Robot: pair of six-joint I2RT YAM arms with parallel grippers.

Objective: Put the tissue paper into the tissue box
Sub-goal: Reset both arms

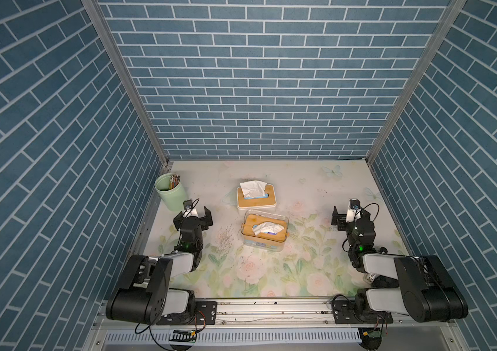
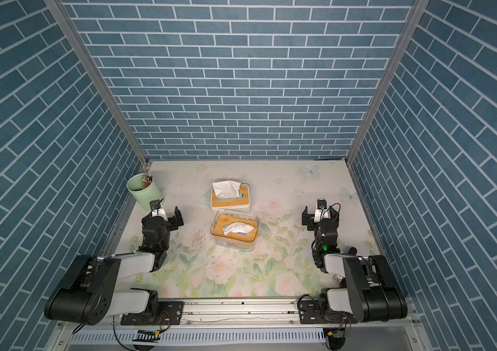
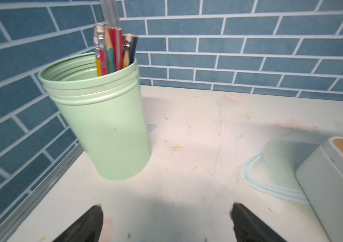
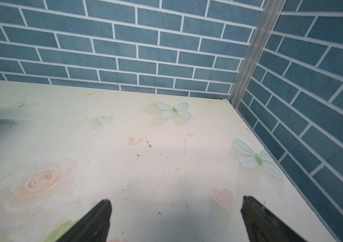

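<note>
1. Cup (image 1: 170,194), far left corner of the bench (image 1: 302,273). Pale green, smooth, ridged near the rim; round and tall. Holds painted wooden pencils (image 3: 112,50) leaning to one side. Risk: top-heavy and just beyond the left hand, so a careless swing forward would likely tip it.

2. Left hand (image 3: 166,207). Black, hard fingers spread wide, holding nothing, low over bare bench.

3. White box (image 1: 256,202), middle, towards the back. Matte plastic with rounded corners and a pale wooden lid. An upright tissue (image 1: 252,188) stands out of the slot in soft folds.

4. Clear box (image 1: 265,231), just in front of the white one, the two close but apart. See-through walls, wooden lid with a slot. A crumpled tissue (image 1: 267,228) lies across the slot, partly out, something blue showing beneath it. Risk: the paper is thin and limp, so a pinch could tear it or drag more sheets out. The box looks light and may slide if pushed. Whether the lid sits flush cannot be told.

5. Right hand (image 4: 177,201). Same build, fingers spread wide, empty, well apart from both boxes.

6. Bench. Glossy floral sheet, scuffed and speckled with dark crumbs, probably slippery.
</note>
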